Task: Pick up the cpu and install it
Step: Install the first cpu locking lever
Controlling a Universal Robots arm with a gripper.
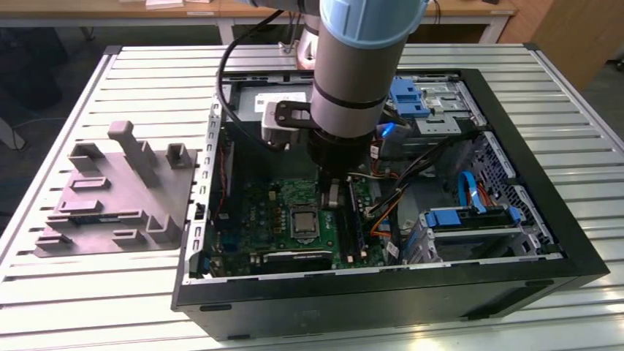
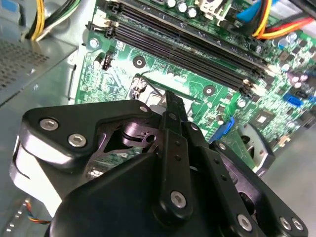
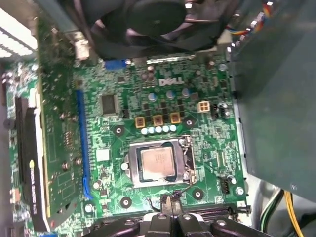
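You see the small flat square cpu with its dull silvery-grey metal top (image 3: 157, 164) seated in the shiny metal-framed socket (image 3: 186, 165) on the green motherboard (image 3: 148, 103). The black gripper (image 3: 170, 200) hovers just beside the socket with fingers (image 2: 174, 106) together, holding nothing, inside the black open computer case (image 1: 546, 241).

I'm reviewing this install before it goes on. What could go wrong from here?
The cpu already lies in the socket, whose frame looks closed; a bump could still damage it. The gripper hovers close over the motherboard, so a small slip might scrape parts. Cables hang beside the arm and might snag.
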